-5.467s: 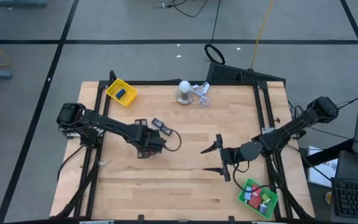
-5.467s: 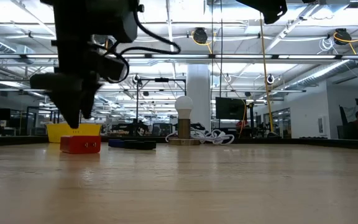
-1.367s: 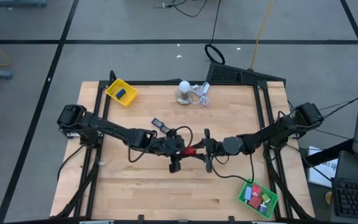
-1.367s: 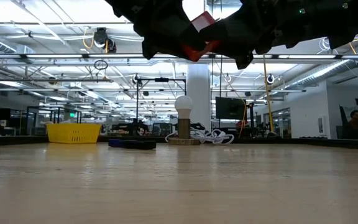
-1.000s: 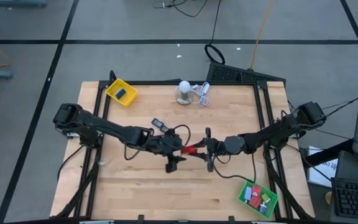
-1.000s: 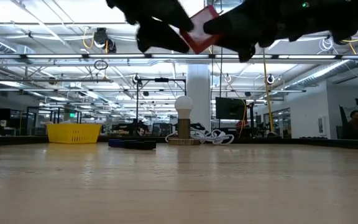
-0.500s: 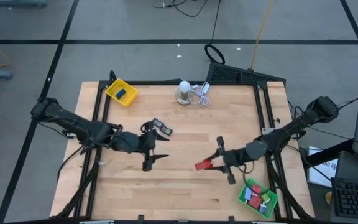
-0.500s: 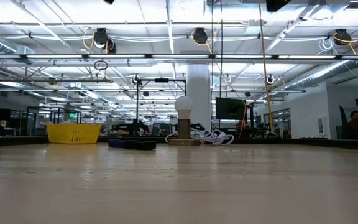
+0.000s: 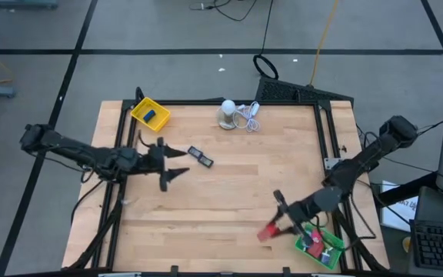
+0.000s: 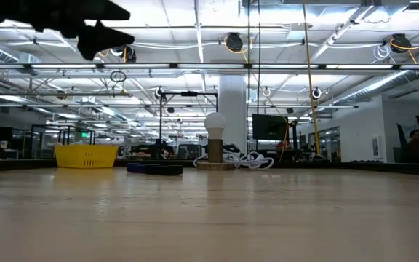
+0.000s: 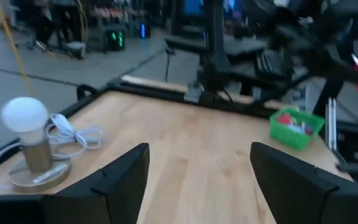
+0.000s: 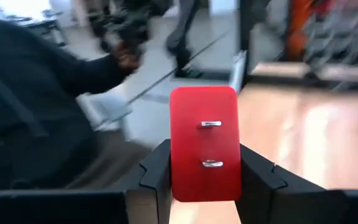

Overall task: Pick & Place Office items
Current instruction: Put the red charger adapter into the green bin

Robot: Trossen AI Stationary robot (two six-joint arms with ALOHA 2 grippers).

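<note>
Item: red block (image 9: 268, 231) in carriage to the green tray (image 9: 331, 255), placing step in hand.

The red block is clamped between the fingers of the right gripper (image 9: 271, 229), held above the table just beside the green tray at the near right corner; two small metal prongs are seen on its face. A short carry over the tray rim and a release are judged to be called for next. The left gripper (image 9: 172, 164) is held with fingers spread, empty, near the dark flat rectangle (image 9: 200, 157). A blue block (image 9: 151, 116) lies in the yellow tray (image 9: 138, 114). Surface: pale wood table (image 9: 221, 192), black-framed. Room: open workshop with ceiling lights.
</note>
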